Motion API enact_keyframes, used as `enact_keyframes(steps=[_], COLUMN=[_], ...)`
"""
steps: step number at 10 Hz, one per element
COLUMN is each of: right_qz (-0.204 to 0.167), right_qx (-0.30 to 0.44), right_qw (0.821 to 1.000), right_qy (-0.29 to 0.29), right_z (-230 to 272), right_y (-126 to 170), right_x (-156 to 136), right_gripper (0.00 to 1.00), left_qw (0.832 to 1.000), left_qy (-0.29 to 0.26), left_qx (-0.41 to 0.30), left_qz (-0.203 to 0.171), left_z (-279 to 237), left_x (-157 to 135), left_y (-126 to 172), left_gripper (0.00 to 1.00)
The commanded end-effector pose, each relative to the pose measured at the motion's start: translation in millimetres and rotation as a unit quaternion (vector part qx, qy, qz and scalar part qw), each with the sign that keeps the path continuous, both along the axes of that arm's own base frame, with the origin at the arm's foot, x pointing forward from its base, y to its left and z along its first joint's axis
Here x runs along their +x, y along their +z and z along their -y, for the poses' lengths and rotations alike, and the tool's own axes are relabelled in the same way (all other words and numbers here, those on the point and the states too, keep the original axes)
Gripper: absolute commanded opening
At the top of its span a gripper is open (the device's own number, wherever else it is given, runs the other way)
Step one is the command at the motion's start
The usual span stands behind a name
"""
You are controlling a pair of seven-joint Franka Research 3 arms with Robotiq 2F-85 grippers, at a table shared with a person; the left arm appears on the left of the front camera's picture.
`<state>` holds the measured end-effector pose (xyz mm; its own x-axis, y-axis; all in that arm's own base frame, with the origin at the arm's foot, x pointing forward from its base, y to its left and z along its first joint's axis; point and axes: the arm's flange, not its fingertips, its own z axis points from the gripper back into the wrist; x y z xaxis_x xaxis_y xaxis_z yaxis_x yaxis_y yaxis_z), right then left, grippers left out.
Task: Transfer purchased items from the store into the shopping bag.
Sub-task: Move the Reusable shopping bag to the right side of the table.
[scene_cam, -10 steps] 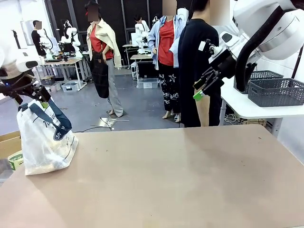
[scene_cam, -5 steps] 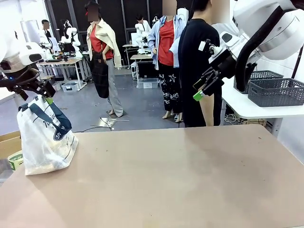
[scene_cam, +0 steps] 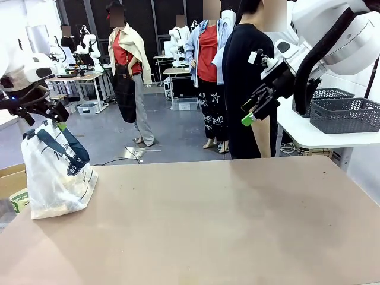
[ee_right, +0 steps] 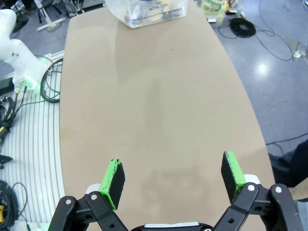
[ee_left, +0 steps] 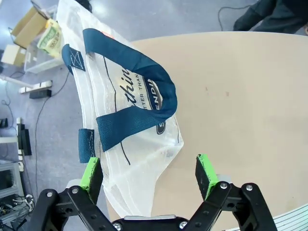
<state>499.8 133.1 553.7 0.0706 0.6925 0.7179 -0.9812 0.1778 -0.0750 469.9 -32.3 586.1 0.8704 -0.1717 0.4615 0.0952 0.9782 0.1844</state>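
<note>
The shopping bag [scene_cam: 57, 176], translucent white with navy handles, stands at the table's left edge. My left gripper [scene_cam: 43, 117] hovers open just above its handles. In the left wrist view the bag [ee_left: 126, 98] lies beyond the green pads [ee_left: 90, 172], and the left gripper [ee_left: 147, 171] holds nothing. My right gripper [scene_cam: 253, 110] hangs open high over the table's far edge, in front of a person in black [scene_cam: 244, 71]. The right wrist view has the right gripper [ee_right: 173, 179] open over bare tabletop, with the bag [ee_right: 147, 12] far off. I cannot make out the purchased items; the bag's contents show only dimly.
Dark grey lattice baskets [scene_cam: 345, 114] stand on a white side table at the right. A cardboard box with a green-and-yellow packet [scene_cam: 20, 199] sits off the table's left edge, beside the bag. The brown tabletop [scene_cam: 225, 225] stretches wide between the arms.
My left gripper has lifted slightly up and to the right from the bag's handles. The bag and the right arm have not moved.
</note>
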Motion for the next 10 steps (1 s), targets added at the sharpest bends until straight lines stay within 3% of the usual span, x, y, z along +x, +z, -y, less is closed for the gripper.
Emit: enact_keyframes(steps=[1,2,4,5,6,8,10], right_qz=[0.003,0.003,0.003,0.003,0.003,0.003,0.003], right_qx=[-0.008,-0.008,-0.008,-0.008,-0.008,-0.008,-0.008], right_qw=[1.0,1.0,1.0,1.0,1.0,1.0,1.0], right_qy=[0.004,0.004,0.004,0.004,0.004,0.004,0.004], right_z=[0,0,0,0,0,0,0], right_y=[0,0,0,0,0,0,0], right_x=[0,0,0,0,0,0,0], right_gripper=[1.0,1.0,1.0,1.0,1.0,1.0,1.0], left_qw=[0.997,0.984,0.952,0.935,0.907,0.858,0.822], left_qy=[-0.073,-0.157,-0.269,-0.324,-0.376,-0.477,-0.542], left_qx=[-0.027,-0.052,-0.094,-0.093,-0.137,-0.135,-0.145], left_qz=[-0.021,-0.058,-0.11,-0.11,-0.13,-0.132,-0.101], left_z=[4,7,12,10,13,27,33], left_x=[4,8,21,32,40,43,44], left_y=[5,13,22,19,16,6,-7], left_gripper=[1.0,1.0,1.0,1.0,1.0,1.0,1.0])
